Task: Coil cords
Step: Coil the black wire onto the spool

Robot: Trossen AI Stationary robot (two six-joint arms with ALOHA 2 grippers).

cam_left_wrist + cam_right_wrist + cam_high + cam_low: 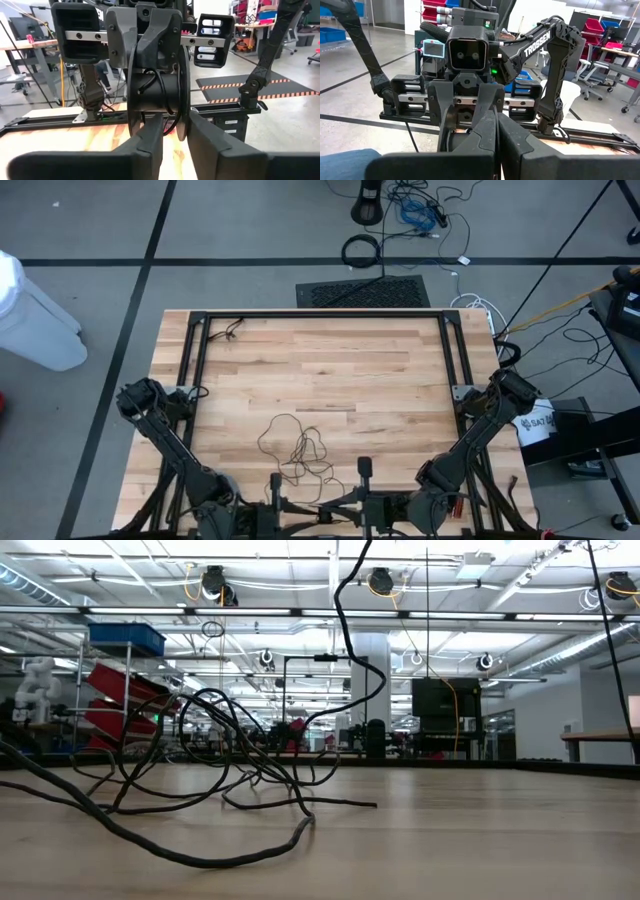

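Facing each other at the near table edge: left gripper (175,145) narrowly straddles a black plastic spool (159,90), not yet gripping it; right gripper (496,145) closed. Thin dark wire (297,445) lies tangled on the wooden table (330,370).

Colours on and around the bench

We see a pale wood bench (330,370) with light and tan planks, framed by black rails (320,314). On it lies a thin dark cord (298,448), near-black against the wood. Both arms are black; the left tool (175,140) and right tool (497,135) are matte black too, and so is the spool (159,95) between them. Beyond the bench, the grey floor (100,240) carries black stripes.
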